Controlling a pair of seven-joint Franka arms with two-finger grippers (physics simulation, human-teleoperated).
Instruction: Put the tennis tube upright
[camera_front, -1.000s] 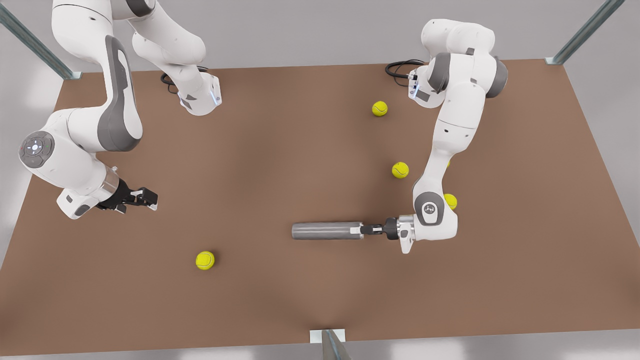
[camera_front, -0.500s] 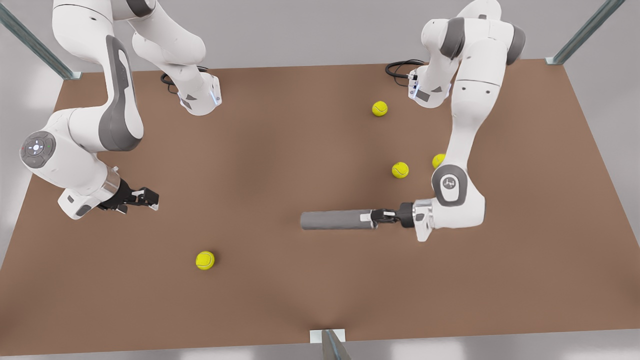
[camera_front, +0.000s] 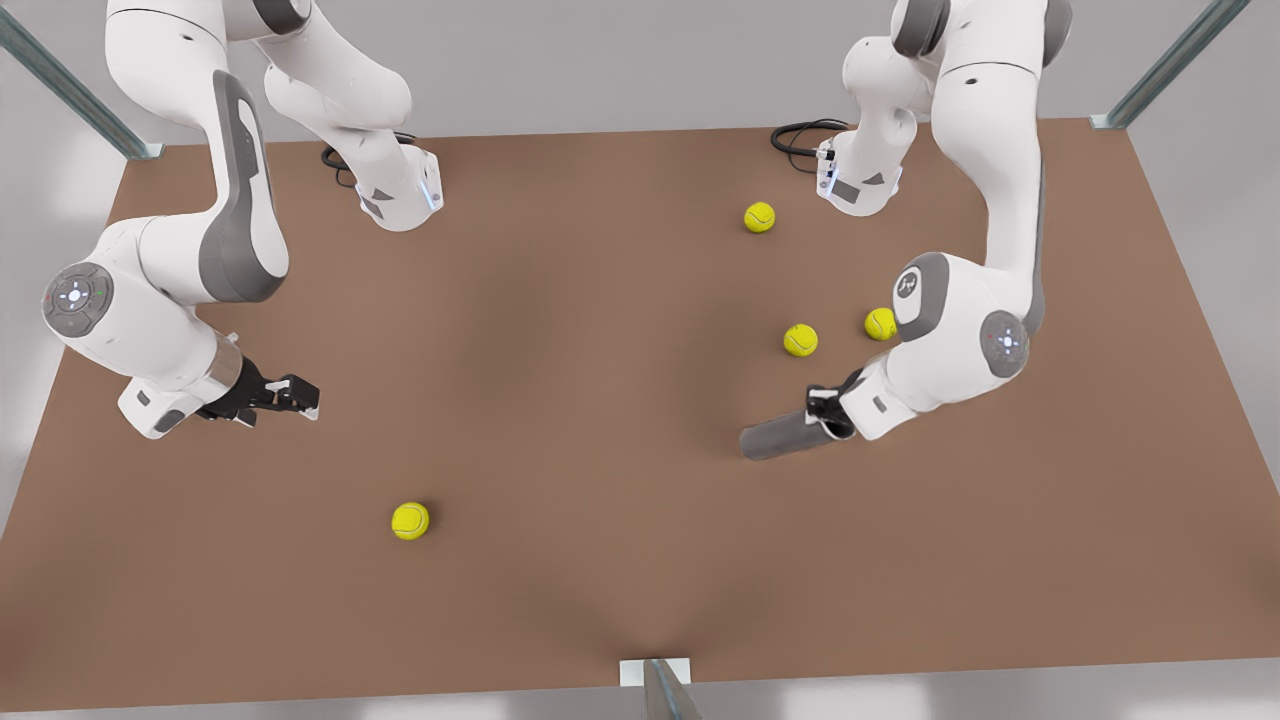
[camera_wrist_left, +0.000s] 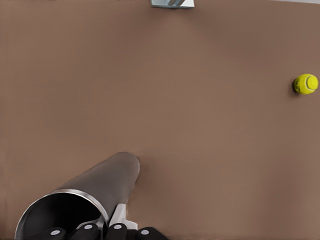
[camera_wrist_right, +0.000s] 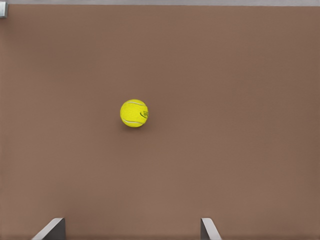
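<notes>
The tennis tube (camera_front: 780, 438), a dark-grey cylinder, is tilted steeply at the front view's right of the brown table (camera_front: 560, 330). Its hollow end is raised and its far end is down near the table. My left gripper (camera_front: 826, 408) is shut on the rim of that hollow end. In the left wrist view the tennis tube (camera_wrist_left: 102, 180) runs away from the left gripper (camera_wrist_left: 107, 232), with its open mouth nearest the camera. My right gripper (camera_front: 298, 395) waits open at the front view's left. In the right wrist view the right gripper (camera_wrist_right: 131, 229) faces a tennis ball (camera_wrist_right: 134, 113).
Loose tennis balls lie on the table: one near the front left (camera_front: 410, 520), one behind the tube (camera_front: 800, 340), one beside the left arm (camera_front: 880, 323), one farther back (camera_front: 759, 217). A metal bracket (camera_front: 655, 672) sits at the front edge.
The left arm rose and drew back to the front view's right, lifting the tube's gripped end from lying flat to a steep tilt. The right arm has hardly moved.
</notes>
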